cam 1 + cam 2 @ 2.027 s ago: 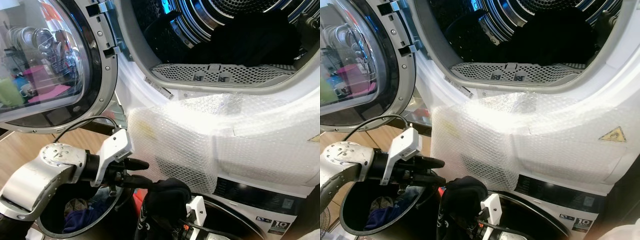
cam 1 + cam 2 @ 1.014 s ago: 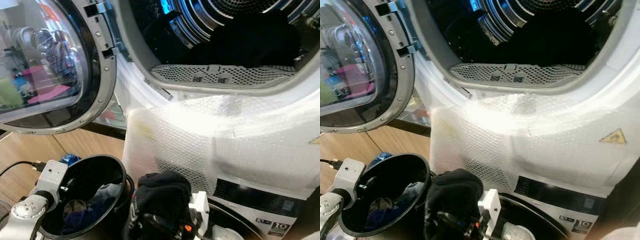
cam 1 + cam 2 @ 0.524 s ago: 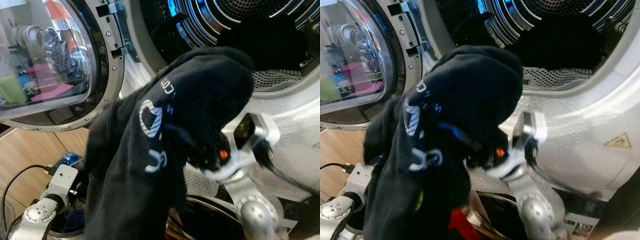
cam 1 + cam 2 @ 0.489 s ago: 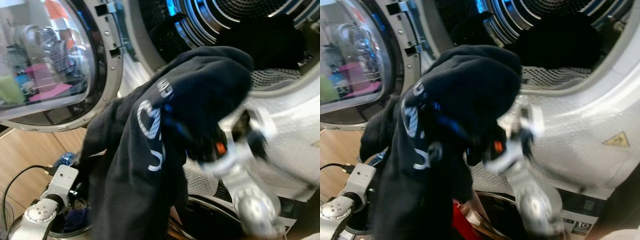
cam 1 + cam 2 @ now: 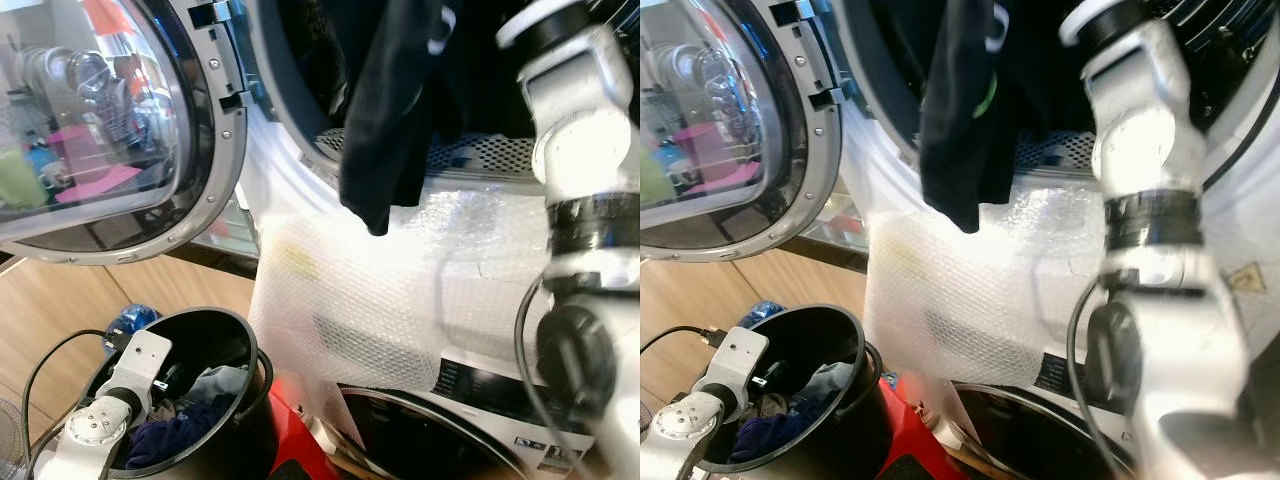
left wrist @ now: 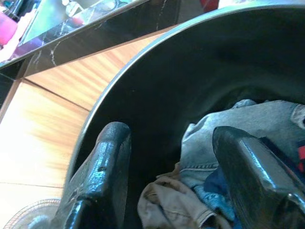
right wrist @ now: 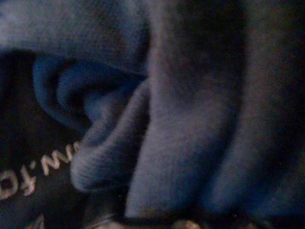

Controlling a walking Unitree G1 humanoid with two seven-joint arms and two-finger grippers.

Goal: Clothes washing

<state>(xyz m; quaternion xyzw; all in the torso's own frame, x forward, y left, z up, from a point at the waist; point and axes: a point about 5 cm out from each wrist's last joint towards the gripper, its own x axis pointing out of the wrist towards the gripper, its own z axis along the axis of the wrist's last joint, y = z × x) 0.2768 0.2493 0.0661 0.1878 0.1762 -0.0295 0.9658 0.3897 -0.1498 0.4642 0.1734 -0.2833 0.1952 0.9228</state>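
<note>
A black garment with white lettering (image 5: 385, 120) hangs down in front of the open drum mouth (image 5: 480, 150) of the upper machine. My right arm (image 5: 580, 110) reaches up to it, and its gripper is buried in the dark cloth (image 7: 181, 109), shut on it. Low on the left stands a black bucket (image 5: 235, 335) with blue and grey clothes (image 5: 170, 435) inside. My left gripper (image 6: 171, 176) is open inside the bucket, just above grey denim (image 6: 228, 129), with nothing between its fingers.
The round glass door (image 5: 100, 130) stands wide open on the left. Bubble wrap (image 5: 360, 290) covers the machine's front under the drum. A lower machine's door (image 5: 420, 440) and a red thing (image 5: 295, 465) sit beside the bucket. Wooden cabinet fronts are to the left.
My right arm has lifted the black garment from beside the bucket up to the drum mouth. My left arm has dropped from in front of the machine into the bucket.
</note>
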